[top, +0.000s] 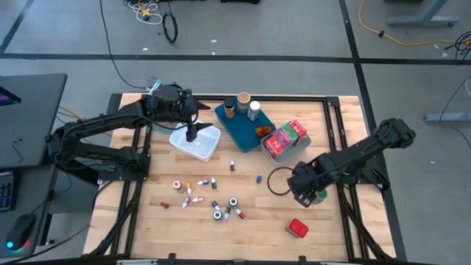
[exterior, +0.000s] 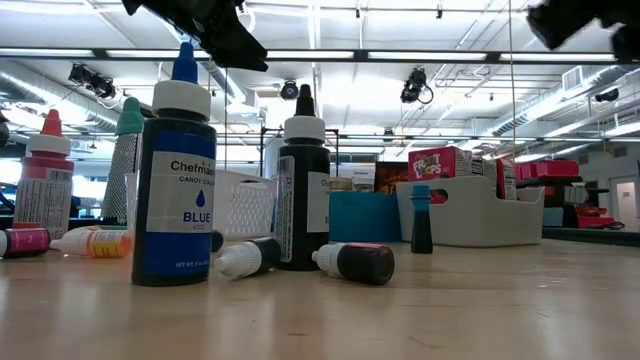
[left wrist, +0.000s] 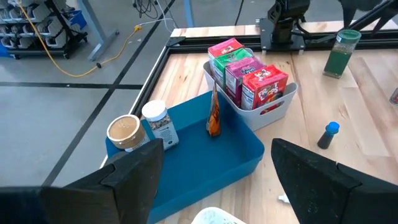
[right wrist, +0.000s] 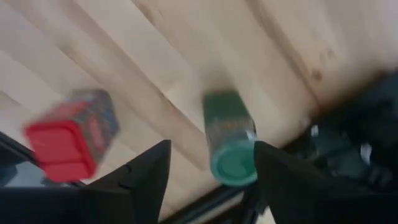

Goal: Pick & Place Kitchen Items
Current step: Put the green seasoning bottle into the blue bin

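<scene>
right wrist view shows the right gripper [right wrist: 208, 171] with jaws apart around a green jar [right wrist: 229, 140] standing on the tabletop [right wrist: 186, 56], a red tin [right wrist: 68, 134] near it. left gripper [top: 193, 134] hangs over the basket [top: 202, 147], jaws wide, holding nothing.

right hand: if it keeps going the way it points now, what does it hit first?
Probably the green-capped jar, standing between the open fingers of the right hand; past it is bare table. Depth is unclear.
</scene>
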Robot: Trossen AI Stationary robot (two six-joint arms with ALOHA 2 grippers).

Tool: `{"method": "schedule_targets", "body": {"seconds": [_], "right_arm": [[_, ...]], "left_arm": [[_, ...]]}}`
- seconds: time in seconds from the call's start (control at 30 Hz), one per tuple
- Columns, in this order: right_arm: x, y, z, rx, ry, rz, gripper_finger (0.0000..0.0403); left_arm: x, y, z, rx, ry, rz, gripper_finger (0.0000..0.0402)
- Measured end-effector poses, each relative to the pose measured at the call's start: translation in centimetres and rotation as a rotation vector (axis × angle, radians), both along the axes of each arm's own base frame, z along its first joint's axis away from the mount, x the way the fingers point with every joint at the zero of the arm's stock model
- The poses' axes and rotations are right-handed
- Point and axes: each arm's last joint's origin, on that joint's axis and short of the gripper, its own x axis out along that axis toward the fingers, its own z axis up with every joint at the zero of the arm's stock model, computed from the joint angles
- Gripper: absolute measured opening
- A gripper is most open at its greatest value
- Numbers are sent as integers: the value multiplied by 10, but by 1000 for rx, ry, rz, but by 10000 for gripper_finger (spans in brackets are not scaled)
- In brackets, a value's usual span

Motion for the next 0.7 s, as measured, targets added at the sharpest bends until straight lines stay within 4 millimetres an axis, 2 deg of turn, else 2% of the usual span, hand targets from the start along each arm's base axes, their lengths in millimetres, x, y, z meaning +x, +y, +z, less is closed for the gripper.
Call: {"method": "schedule_targets", "body": {"seconds": [0.27, 0.7], "right_arm": [[-18, 4, -32, 1, 161, -45, 275], [-23, 1, -55, -19, 164, -62, 292]], "left_arm": [[0, 0, 0, 0, 0, 0, 305], [0, 0, 0, -2, -1, 1, 305]]}}
